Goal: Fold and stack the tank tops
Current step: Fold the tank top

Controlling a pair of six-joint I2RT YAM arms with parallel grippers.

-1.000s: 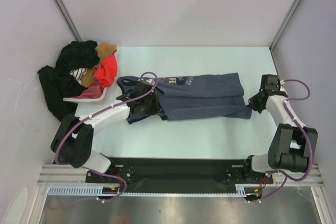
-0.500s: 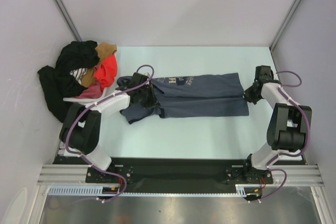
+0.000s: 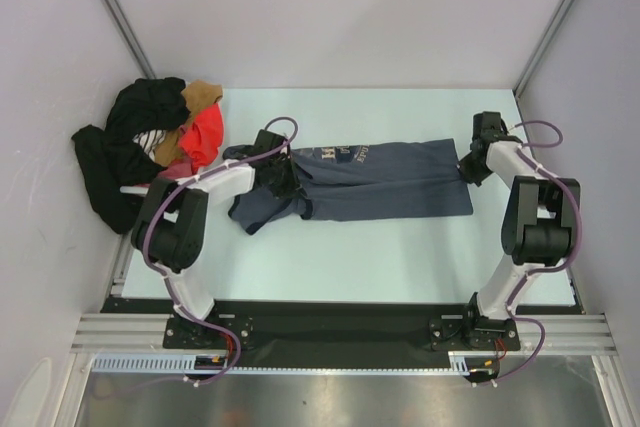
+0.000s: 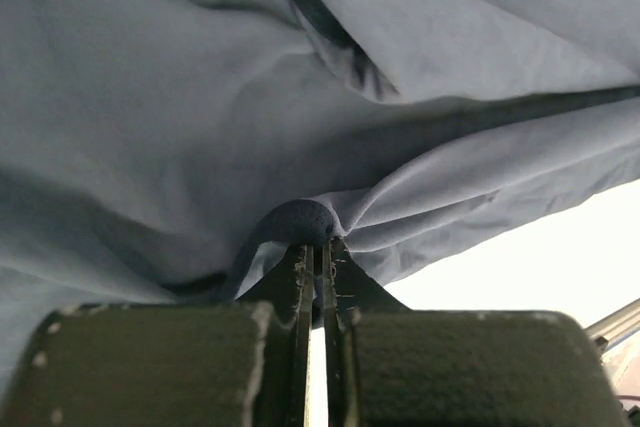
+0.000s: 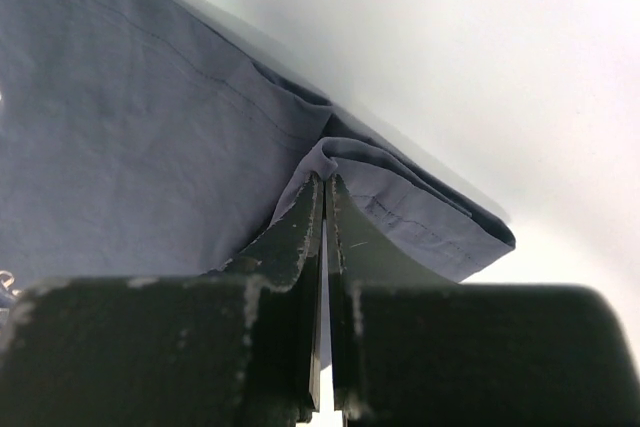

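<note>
I work over a pale mint table (image 3: 400,257), evenly lit. Lilac-grey walls (image 3: 330,17) close it in far, left and right; metal posts (image 3: 112,9) stand in the far corners, an aluminium rail (image 3: 115,332) nearest.

The white left arm (image 3: 205,187) with black joints reaches from lower left to centre left of the overhead view. Its left gripper (image 3: 285,177) pinches a fold of the slate blue-grey tank top (image 3: 400,182), jaws nearly touching. The right arm (image 3: 540,212) rises along the right edge. The right gripper (image 3: 466,164), at upper right, is clamped on the cloth's hem.
</note>
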